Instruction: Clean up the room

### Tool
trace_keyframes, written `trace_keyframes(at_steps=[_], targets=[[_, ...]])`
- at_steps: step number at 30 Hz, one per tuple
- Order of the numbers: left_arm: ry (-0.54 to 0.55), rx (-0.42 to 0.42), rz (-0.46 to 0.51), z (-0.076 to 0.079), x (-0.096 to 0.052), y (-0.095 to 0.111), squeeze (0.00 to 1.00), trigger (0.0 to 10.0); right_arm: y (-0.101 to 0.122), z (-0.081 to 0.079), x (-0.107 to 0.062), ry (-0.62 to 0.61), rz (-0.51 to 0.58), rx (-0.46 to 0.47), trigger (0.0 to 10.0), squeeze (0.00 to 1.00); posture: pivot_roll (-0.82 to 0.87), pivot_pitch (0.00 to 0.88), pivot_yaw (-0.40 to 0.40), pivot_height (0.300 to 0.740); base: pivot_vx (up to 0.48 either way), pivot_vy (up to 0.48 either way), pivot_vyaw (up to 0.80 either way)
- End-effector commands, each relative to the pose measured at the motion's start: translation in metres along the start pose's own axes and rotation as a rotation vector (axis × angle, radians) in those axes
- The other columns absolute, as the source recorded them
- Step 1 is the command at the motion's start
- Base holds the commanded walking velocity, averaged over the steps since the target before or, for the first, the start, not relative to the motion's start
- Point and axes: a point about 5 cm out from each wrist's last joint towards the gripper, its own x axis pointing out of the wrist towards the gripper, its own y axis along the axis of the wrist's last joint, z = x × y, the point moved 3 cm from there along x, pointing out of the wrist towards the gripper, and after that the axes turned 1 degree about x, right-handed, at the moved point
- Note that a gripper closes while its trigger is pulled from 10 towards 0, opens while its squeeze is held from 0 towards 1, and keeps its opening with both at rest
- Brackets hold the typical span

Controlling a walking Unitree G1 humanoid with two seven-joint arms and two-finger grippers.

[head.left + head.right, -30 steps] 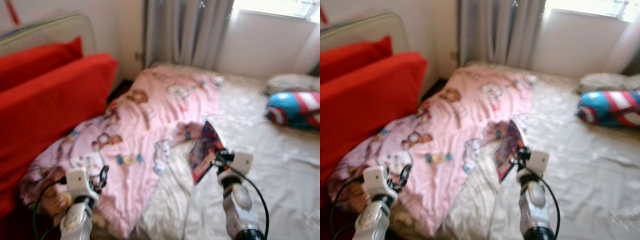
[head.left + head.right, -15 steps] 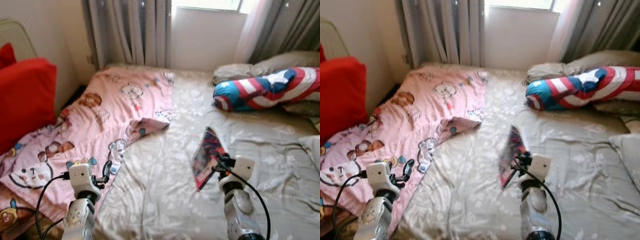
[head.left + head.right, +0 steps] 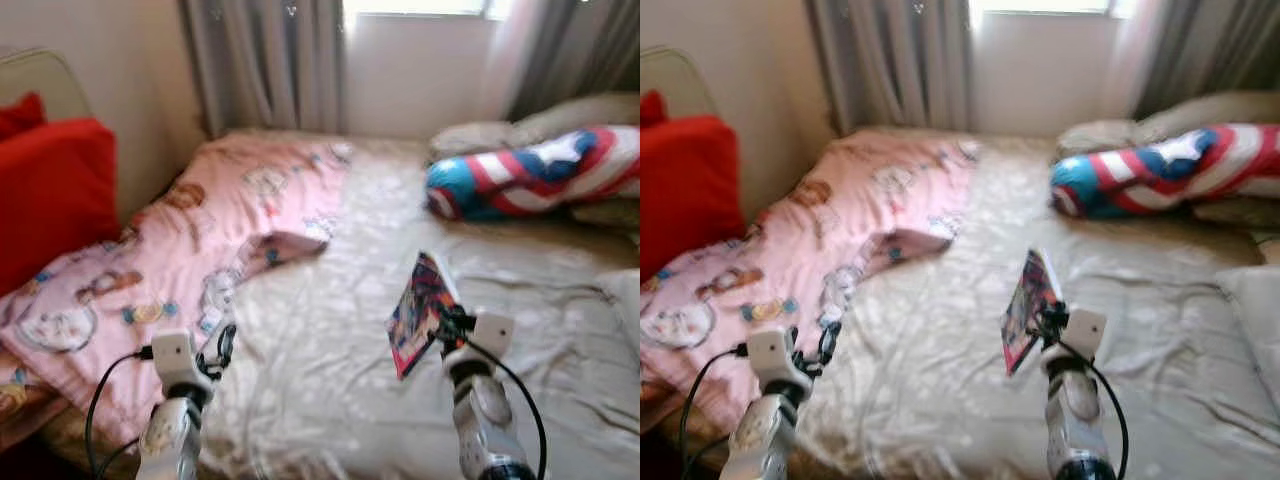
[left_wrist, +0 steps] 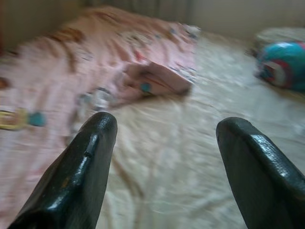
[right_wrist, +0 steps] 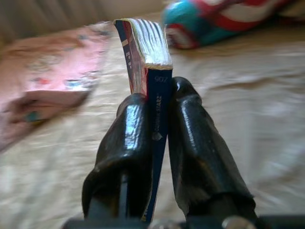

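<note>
Right gripper clenches a thin, floppy paperback by its stiffer spine above the bed; left gripper gapes empty.

Bedroom, bed, pink blanket, curtains
</note>
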Motion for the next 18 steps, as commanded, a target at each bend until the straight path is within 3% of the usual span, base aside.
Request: trace_keyframes(at_steps=[1,18], targets=[[0.004,-0.001,-0.004,-0.0008,0.0004,-0.0002,0.0,10.0,0.0099,-0.0022,0.0037,0.006,0.04,0.0,10.0,0.0,-0.01,0.012,-0.048,0.74,0.0,-0.36,-0.75],[0.003,-0.002,-0.003,-0.0003,0.0011,0.0001,0.0,10.0,0.0103,-0.0038,0.0034,0.01,0.048,-0.006,10.0,0.0,-0.01,0.014,-0.046,0.74,0.0,-0.361,0.0]])
